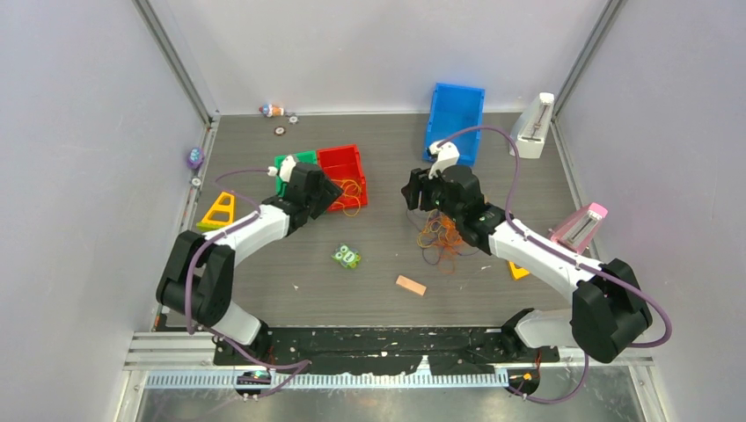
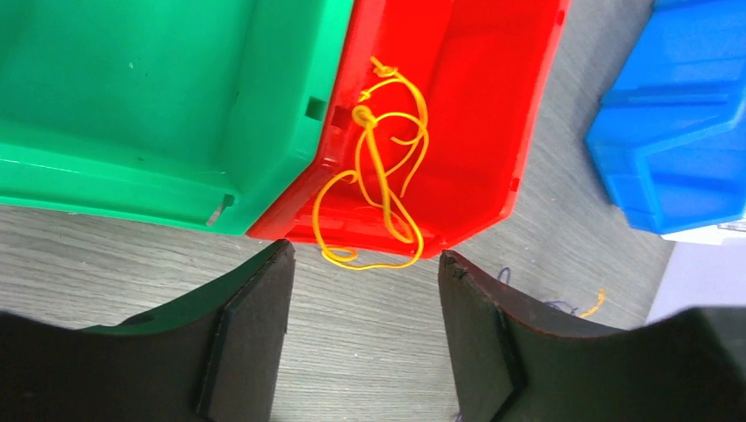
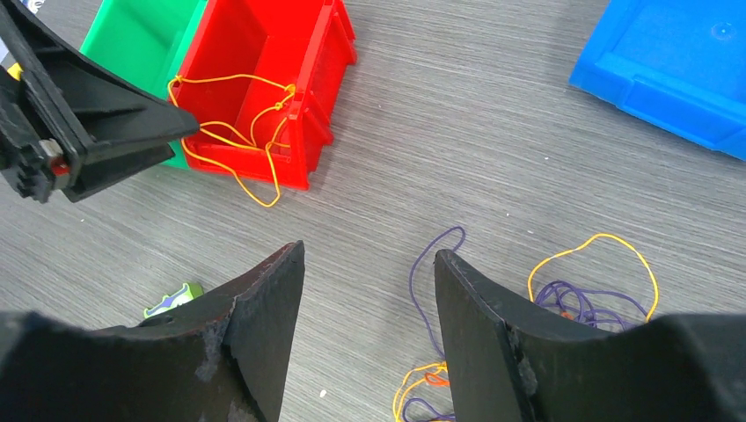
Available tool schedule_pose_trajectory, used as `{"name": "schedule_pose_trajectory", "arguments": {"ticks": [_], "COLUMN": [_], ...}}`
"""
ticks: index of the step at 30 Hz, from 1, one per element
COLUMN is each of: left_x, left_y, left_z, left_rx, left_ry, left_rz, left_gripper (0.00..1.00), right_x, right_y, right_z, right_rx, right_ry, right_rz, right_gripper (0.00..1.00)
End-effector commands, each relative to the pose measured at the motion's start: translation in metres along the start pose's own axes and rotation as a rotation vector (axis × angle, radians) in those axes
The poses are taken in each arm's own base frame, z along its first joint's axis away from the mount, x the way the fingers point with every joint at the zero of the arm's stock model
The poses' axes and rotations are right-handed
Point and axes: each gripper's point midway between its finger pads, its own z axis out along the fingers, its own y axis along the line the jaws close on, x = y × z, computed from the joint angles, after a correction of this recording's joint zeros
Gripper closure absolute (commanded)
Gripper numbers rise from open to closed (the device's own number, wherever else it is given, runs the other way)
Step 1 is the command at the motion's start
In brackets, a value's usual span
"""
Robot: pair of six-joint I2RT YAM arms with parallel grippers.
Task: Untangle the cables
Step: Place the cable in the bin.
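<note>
- An orange block [image 1: 410, 285] and a small green toy [image 1: 347, 256] lie on the grey surface [image 1: 369, 299], nearest the arm bases.
- The main tangle of cables [image 1: 440, 237], orange, red and dark purple, is heaped on the surface at 5 o'clock of the right hand [image 3: 369, 255].
- The right hand hovers over the surface with its jaws parted and nothing between them.
- The left hand [image 2: 365, 255] has its jaws apart and grips nothing; its fingertips are just short of the red bin [image 2: 493, 105].
- A single orange cable [image 2: 387, 167] lies in the red bin at 3 o'clock of the left hand, with one loop draped over the lip.
- The green bin [image 2: 158, 97] touches the red bin at its 9 o'clock.
- The blue bin [image 1: 455, 119] is farthest, at 12 o'clock of the right hand.
</note>
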Motion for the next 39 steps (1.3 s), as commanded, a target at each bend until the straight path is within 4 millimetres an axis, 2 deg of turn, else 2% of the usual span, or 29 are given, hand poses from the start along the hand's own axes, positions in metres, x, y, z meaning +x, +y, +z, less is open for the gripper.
{"name": "schedule_pose_trajectory", "arguments": {"ticks": [1,5,6,13,28,34,39], "left_x": [-0.001,0.001,0.001,-0.011,-0.040,-0.052,-0.065], "left_y": [-0.014,-0.014,-0.014,-0.025,-0.054,-0.061,-0.063], "left_z": [0.009,0.016,0.016,0.011,0.017,0.042,0.064], "left_rx": [0.033,0.022,0.022,0.045,0.067,0.057,0.012], "left_ry": [-0.002,0.009,0.007,-0.031,-0.064,-0.024,-0.008], "left_rz": [-0.011,-0.013,-0.014,0.017,0.129,0.167,0.240], "left_gripper": [0.42,0.48,0.52,1.00,1.00,1.00,1.00], "right_x": [-0.018,-0.020,-0.020,-0.021,-0.006,0.014,0.020], "right_y": [0.003,-0.001,-0.001,-0.005,-0.014,-0.017,-0.018], "right_z": [0.000,-0.001,-0.001,-0.001,0.003,0.009,0.010], "right_rx": [-0.016,-0.012,-0.012,-0.012,-0.004,-0.017,-0.021], "right_ry": [-0.065,-0.072,-0.072,-0.078,-0.092,-0.112,-0.125], "right_rz": [0.017,0.024,0.025,0.039,0.059,0.069,0.065], "right_gripper": [0.39,0.39,0.39,0.41,0.46,0.46,0.46]}}
